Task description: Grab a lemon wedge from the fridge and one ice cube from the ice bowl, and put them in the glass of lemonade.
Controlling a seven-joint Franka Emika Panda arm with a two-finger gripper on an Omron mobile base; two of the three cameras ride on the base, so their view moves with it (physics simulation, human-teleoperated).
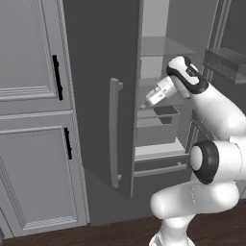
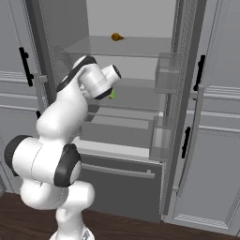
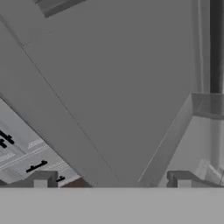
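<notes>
Pale fridge point(image 1: 158, 48) interior around tool point(image 3: 111, 180); lemon wedge perhaps hidden.

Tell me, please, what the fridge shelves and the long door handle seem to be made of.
The fridge shelves look like clear glass: they are see-through, with pale edges, and a small orange item rests on the top one. The door handle looks like light-grey metal with a matte finish, though painted plastic is possible.
</notes>
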